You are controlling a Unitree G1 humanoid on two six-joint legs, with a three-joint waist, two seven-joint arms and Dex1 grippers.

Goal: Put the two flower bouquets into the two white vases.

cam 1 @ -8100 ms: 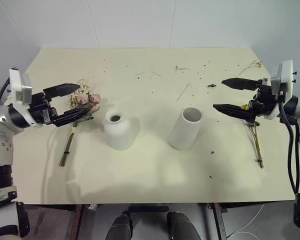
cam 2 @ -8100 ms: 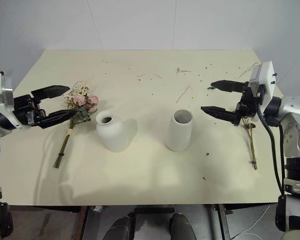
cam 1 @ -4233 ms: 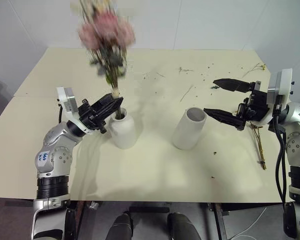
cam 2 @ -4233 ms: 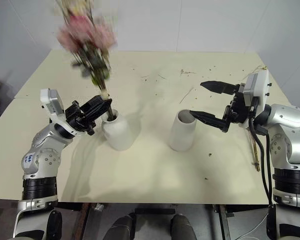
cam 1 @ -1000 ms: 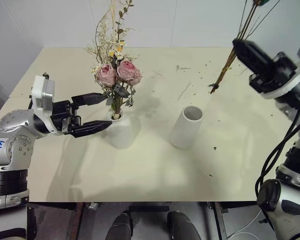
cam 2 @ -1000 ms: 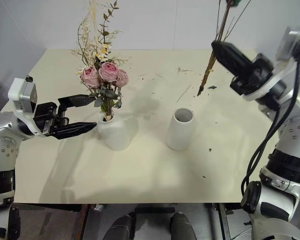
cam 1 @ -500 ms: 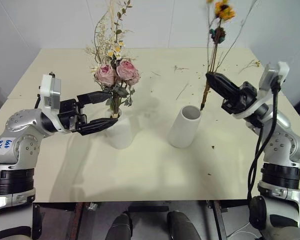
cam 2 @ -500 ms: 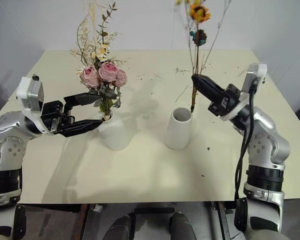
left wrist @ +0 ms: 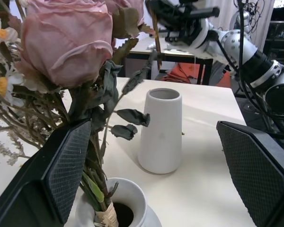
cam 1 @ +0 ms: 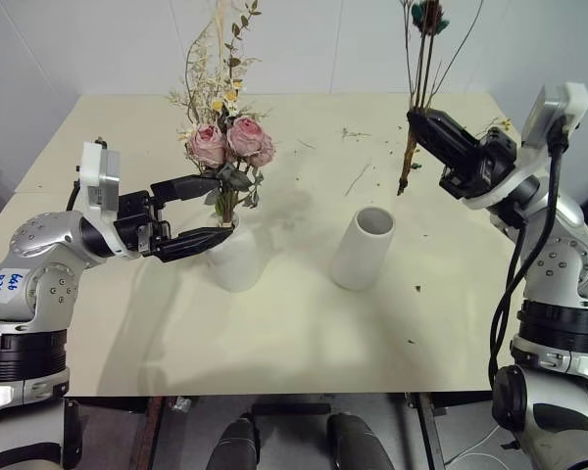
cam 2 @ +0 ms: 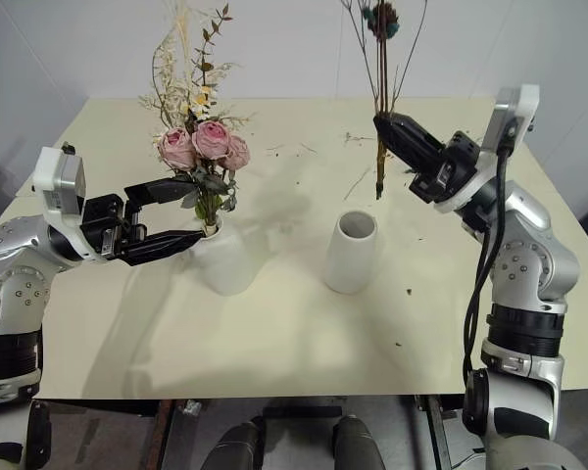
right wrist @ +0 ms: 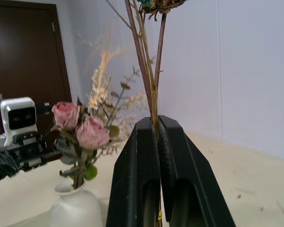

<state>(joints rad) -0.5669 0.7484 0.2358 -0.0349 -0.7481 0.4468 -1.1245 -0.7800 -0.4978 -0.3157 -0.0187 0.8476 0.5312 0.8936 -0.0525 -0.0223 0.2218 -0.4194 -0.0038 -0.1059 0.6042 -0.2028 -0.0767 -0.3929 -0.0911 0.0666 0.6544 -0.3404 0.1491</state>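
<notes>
cream table (cam 1: 304, 333) beneath both arms, its far part strewn with loose twigs (cam 1: 360, 178) and plant crumbs. rose bouquet (cam 1: 225, 147) – three dusty-pink roses, green leaves, tall beige grasses – upright with its stems in the neck of the squat white vase (cam 1: 234, 262) on the table's left half. cylinder vase (cam 1: 364, 249) – taller, wide-mouthed – just right of centre, apart from the squat vase, leaning a little. sparse bouquet (cam 2: 380, 108) of thin stems held upright in the air, its lower stem ends beyond and above the cylinder's mouth, not inside it. left gripper (cam 1: 209, 208) with fingers spread wide, one on either side of the rose stems just above the squat vase's neck, gripping nothing. right gripper (cam 2: 390, 128) with fingers pressed together on the sparse bouquet's stems.
</notes>
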